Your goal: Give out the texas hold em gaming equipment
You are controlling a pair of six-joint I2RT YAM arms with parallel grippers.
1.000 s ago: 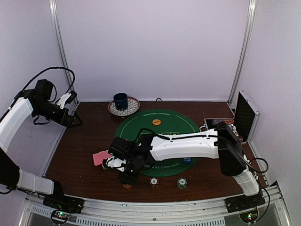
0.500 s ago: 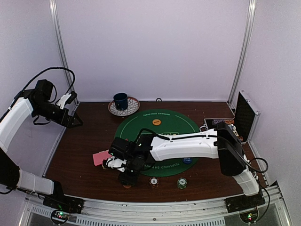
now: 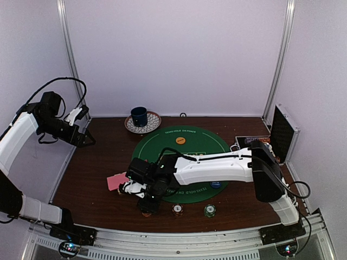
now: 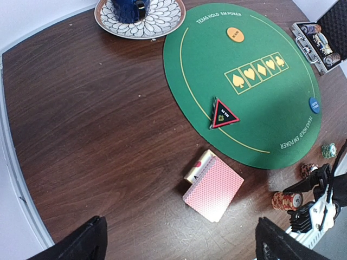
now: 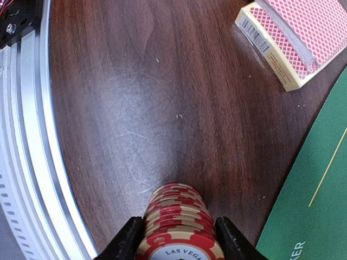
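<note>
From the top view, my left arm is raised over the desk's (image 3: 97, 162) left edge, and I cannot judge its left fingers (image 3: 82, 138) from here. The right arm reaches across the green mat (image 3: 190, 146) with its right fingers (image 3: 147, 205) down at the red chip stack (image 3: 146, 213) by the near edge. Two more chip stacks (image 3: 177, 209) stand in a row to its right. The pink-backed cards (image 3: 115, 181) lie just off the mat's left rim, and a blue cup (image 3: 139, 115) sits at the far edge. In the left wrist view, the left fingers (image 4: 81, 244) stand wide apart with nothing between them, high above the cards (image 4: 217, 189). The triangle marker (image 4: 223, 114) lies on the mat's (image 4: 260, 124) left part. An orange disc (image 4: 235, 34) lies toward the mat's far rim and a blue disc (image 4: 314, 104) toward its right. The black case (image 4: 320, 38) is at the right edge. In the right wrist view, the right fingers (image 5: 127, 238) press on both sides of the red chip stack (image 5: 176, 219) on bare desk (image 5: 135, 81) near the rail. The cards (image 5: 303, 27) lie well apart from it.
</note>
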